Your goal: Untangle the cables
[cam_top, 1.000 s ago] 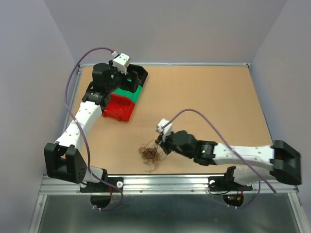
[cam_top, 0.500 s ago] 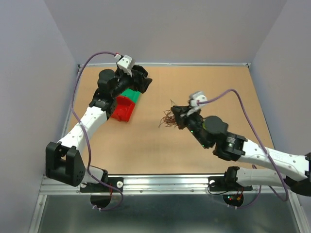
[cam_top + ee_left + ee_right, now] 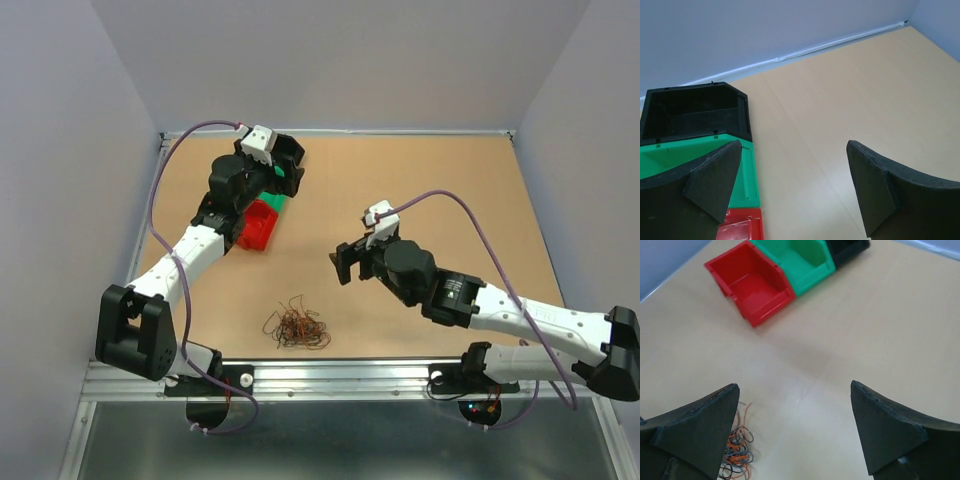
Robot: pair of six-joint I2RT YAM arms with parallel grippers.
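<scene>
The cables (image 3: 297,328) lie as a small wiry bunch of orange, red and dark loops on the table near the front edge, touched by neither gripper. The right wrist view shows the cables (image 3: 735,452) at its lower left, beside the left finger. My right gripper (image 3: 347,263) hangs open above the middle of the table, up and to the right of the bunch; my right gripper (image 3: 795,430) has nothing between its fingers. My left gripper (image 3: 284,167) is open over the bins at the back left, and my left gripper (image 3: 795,190) holds nothing.
Three plastic bins stand in a row at the back left: a red bin (image 3: 257,226), a green bin (image 3: 274,196) and a black bin (image 3: 695,112). The right wrist view also shows the red bin (image 3: 755,287) and the green bin (image 3: 800,260). Grey walls enclose the table.
My right gripper had lifted the bunch toward the middle of the table, then opened; the bunch now lies near the front edge. The left arm shifted slightly over the bins.
</scene>
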